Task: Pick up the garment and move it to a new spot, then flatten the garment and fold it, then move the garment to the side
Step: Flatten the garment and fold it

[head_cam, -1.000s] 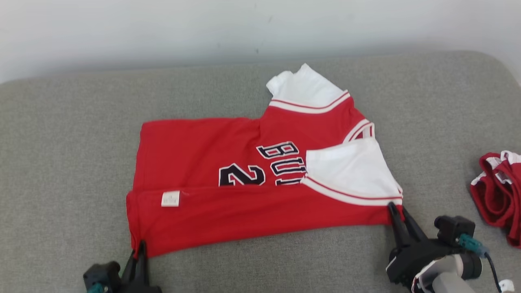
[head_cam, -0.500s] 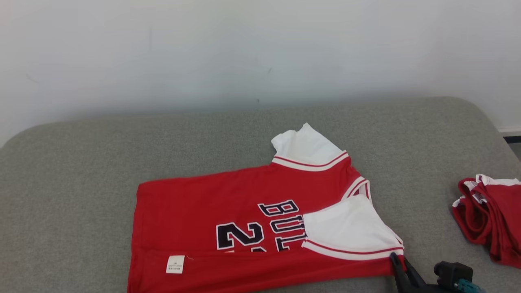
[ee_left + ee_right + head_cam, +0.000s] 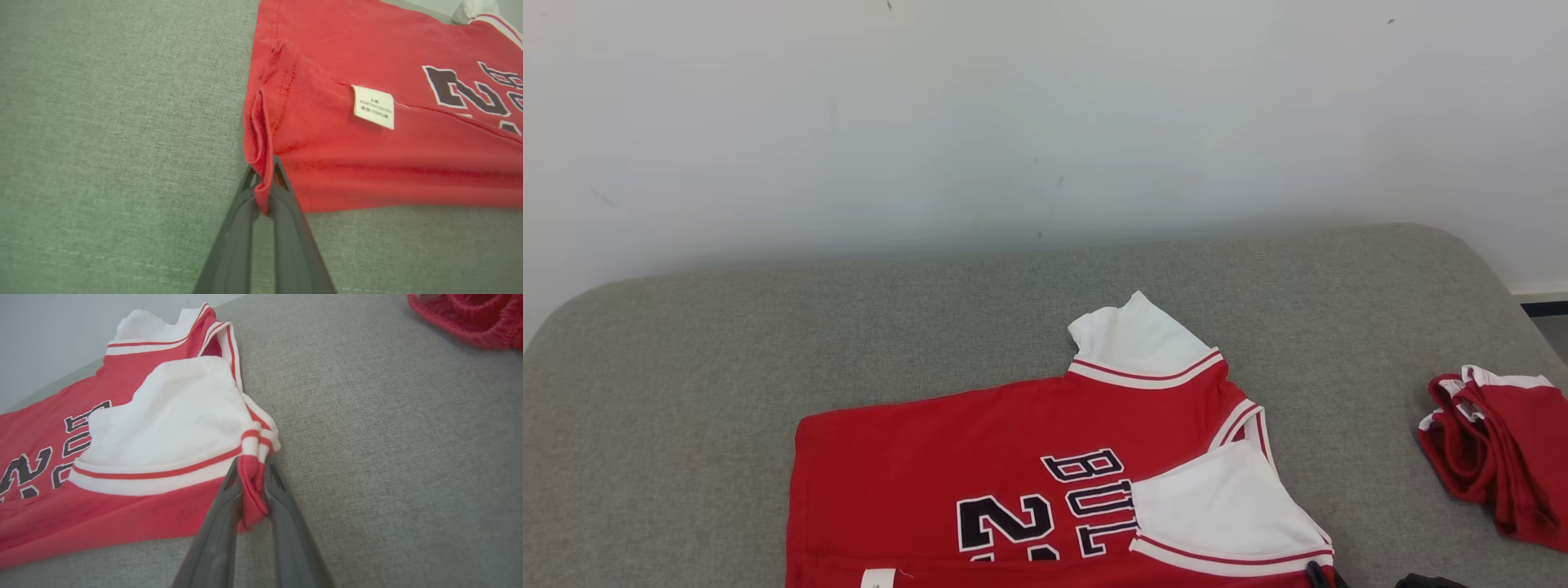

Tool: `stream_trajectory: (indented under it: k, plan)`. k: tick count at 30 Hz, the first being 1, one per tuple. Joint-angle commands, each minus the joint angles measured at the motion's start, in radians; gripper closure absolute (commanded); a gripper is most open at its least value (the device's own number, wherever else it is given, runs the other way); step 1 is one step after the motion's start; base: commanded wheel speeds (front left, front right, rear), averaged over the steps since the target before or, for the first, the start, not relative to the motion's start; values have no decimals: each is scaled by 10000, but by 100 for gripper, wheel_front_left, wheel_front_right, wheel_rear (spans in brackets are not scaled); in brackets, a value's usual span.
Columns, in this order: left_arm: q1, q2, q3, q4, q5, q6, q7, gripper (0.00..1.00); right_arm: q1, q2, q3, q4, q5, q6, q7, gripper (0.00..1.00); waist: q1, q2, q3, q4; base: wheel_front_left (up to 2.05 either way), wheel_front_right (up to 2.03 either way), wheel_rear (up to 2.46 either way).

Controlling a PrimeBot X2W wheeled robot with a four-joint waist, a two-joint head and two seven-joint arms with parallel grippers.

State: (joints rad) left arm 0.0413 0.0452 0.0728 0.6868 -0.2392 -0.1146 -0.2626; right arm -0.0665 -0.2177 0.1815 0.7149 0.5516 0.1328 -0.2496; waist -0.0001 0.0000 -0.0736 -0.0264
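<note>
- Over on the left, the left gripper (image 3: 263, 175) comes in low, its two long dark fingers lying almost flat along the padded surface (image 3: 102, 143) and narrowing to a point
- It's clenched tight on the garment (image 3: 367, 171), with a doubled ridge of the red hem corner pinched right between the tips
- The garment itself lies spread on that grey, tightly woven padding, toward the near edge in the head view, hem to the left and neckline to the right
- It's a soft matte red knit, and the near strip is folded over onto the front, a straight crease running its length
- A small white rectangular label (image 3: 374, 107) sits on that turned strip, its fine print too small to read
- Moving right: a dark number (image 3: 1005, 523) with a white outline, then blocky lettering (image 3: 1086, 465) in the same style, both partly covered
- Two white sleeves here: the near sleeve (image 3: 171, 412) lies flat over the lettering, its ribbed cuff banded white and red, and the far sleeve (image 3: 1135, 339) points up toward the pale wall (image 3: 1013, 122)
- The right gripper (image 3: 252, 469) reaches in just as low, clamped on the red corner just below that striped cuff, with cloth bunched between the tips
- Far right, well apart from it all, a crumpled red bundle (image 3: 1494, 457) with white trim rests on the same grey padding
</note>
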Motion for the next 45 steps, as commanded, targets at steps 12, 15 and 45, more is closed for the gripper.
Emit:
stream_trajectory:
  k: [12, 15, 45]
  plan:
    - [-90, 69, -516, -1031, 58, 177, -28, 0, -435, 67, -266, -274, -784, -35, -56, 0, 1, 0, 394, 239, 0, 0, 0]
    - [-362, 70, -427, -1249, 231, 247, -28, 0, -753, 123, -488, -429, -1389, -35, -106, 0, 1, 0, 542, 295, 0, 0, 0]
    - [-7491, 2253, -3160, 1595, -1010, -147, 3528, 0, -4964, 664, -450, -43, -4075, -35, 139, 0, 1, 0, 2670, 412, 0, 0, 0]
